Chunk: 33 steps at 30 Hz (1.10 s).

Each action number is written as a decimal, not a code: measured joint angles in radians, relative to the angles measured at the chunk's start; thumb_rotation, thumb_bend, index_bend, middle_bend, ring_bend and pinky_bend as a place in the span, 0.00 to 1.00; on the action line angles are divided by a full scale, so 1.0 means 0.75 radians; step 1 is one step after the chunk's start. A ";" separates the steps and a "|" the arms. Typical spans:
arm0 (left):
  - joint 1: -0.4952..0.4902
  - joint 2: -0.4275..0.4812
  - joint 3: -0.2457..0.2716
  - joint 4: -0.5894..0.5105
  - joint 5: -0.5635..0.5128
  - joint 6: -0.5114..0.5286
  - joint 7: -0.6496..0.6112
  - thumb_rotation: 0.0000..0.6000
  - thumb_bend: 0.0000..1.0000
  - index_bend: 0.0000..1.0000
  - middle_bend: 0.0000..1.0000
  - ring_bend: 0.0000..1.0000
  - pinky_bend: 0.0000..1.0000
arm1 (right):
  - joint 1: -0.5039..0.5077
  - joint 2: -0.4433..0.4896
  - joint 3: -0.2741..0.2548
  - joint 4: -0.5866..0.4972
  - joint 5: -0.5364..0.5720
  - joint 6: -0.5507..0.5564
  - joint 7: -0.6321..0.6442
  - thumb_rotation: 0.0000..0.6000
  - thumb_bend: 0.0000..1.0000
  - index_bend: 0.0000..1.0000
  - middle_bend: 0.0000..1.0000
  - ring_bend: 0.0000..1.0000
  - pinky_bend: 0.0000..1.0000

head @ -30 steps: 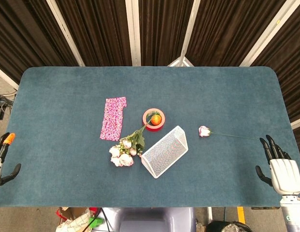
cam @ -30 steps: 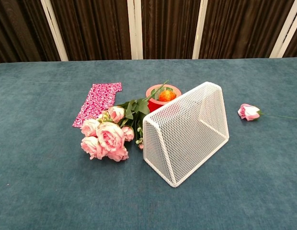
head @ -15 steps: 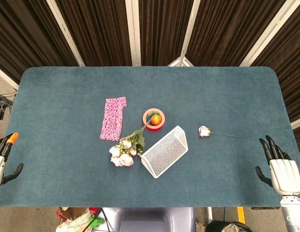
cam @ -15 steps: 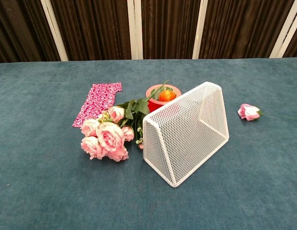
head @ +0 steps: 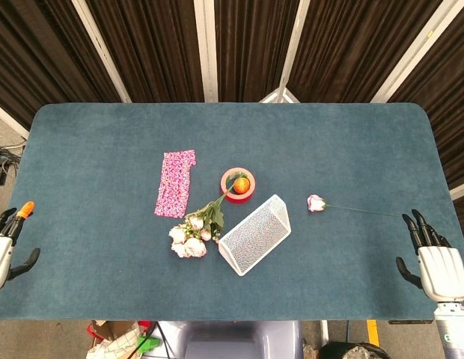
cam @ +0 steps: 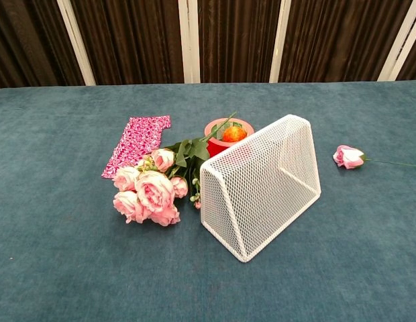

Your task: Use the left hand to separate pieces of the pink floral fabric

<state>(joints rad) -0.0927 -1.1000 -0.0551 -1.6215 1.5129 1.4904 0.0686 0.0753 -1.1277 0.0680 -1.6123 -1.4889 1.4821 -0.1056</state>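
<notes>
The pink floral fabric (head: 176, 183) (cam: 136, 144) lies flat on the blue table, left of centre, as a long strip; I cannot tell how many pieces it holds. My left hand (head: 6, 243) hovers at the table's front left corner, fingers apart and empty, far from the fabric. At the front right corner my right hand (head: 432, 258) is also spread and holds nothing. Neither hand shows in the chest view.
A bunch of pink roses (head: 192, 233) (cam: 151, 188) lies just in front of the fabric. A white wire basket (head: 255, 234) (cam: 260, 184) lies tipped beside it. Behind stand a red bowl (head: 237, 185) (cam: 225, 134) with an orange fruit, and a single rose (head: 316, 203) (cam: 347, 156) to the right.
My left hand has drifted slightly right and toward the table's far edge. Fabric, flowers, basket and right hand are unmoved.
</notes>
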 measured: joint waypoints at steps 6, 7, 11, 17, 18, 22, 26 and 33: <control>-0.112 0.007 -0.034 -0.037 -0.020 -0.155 0.101 1.00 0.61 0.07 0.57 0.48 0.45 | 0.002 0.001 0.000 0.000 0.001 -0.005 0.002 1.00 0.38 0.00 0.06 0.18 0.34; -0.136 0.013 -0.038 -0.056 -0.023 -0.191 0.125 1.00 0.63 0.07 0.60 0.50 0.46 | 0.002 0.001 0.000 0.000 0.002 -0.006 0.002 1.00 0.38 0.00 0.06 0.18 0.34; -0.212 0.032 -0.050 -0.125 -0.059 -0.324 0.200 1.00 0.76 0.07 0.76 0.65 0.55 | 0.002 0.001 0.000 0.001 0.004 -0.008 0.004 1.00 0.38 0.00 0.06 0.18 0.34; -0.341 0.038 -0.076 -0.212 -0.215 -0.535 0.348 1.00 0.90 0.03 0.81 0.73 0.63 | 0.004 0.000 0.001 0.004 0.010 -0.012 0.001 1.00 0.38 0.00 0.06 0.18 0.34; -0.361 0.036 -0.082 -0.224 -0.249 -0.561 0.375 1.00 0.93 0.02 0.81 0.74 0.64 | 0.004 -0.001 0.002 0.004 0.011 -0.014 -0.001 1.00 0.38 0.00 0.06 0.18 0.34; -0.461 0.017 -0.105 -0.273 -0.420 -0.666 0.510 1.00 1.00 0.00 0.82 0.77 0.65 | 0.006 -0.002 0.003 0.004 0.017 -0.019 -0.006 1.00 0.38 0.00 0.06 0.18 0.34; -0.540 -0.010 -0.112 -0.301 -0.561 -0.730 0.626 1.00 1.00 0.00 0.83 0.77 0.65 | 0.008 -0.003 0.005 0.004 0.023 -0.023 -0.009 1.00 0.38 0.00 0.06 0.18 0.34; -0.689 -0.092 -0.104 -0.305 -0.818 -0.813 0.764 1.00 1.00 0.00 0.83 0.77 0.65 | 0.006 0.000 0.009 0.006 0.030 -0.019 0.002 1.00 0.38 0.00 0.06 0.18 0.34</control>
<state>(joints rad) -0.6096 -1.1688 -0.1335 -1.8504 0.8997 0.8803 0.6416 0.0796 -1.1274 0.0748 -1.6074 -1.4664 1.4676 -0.1042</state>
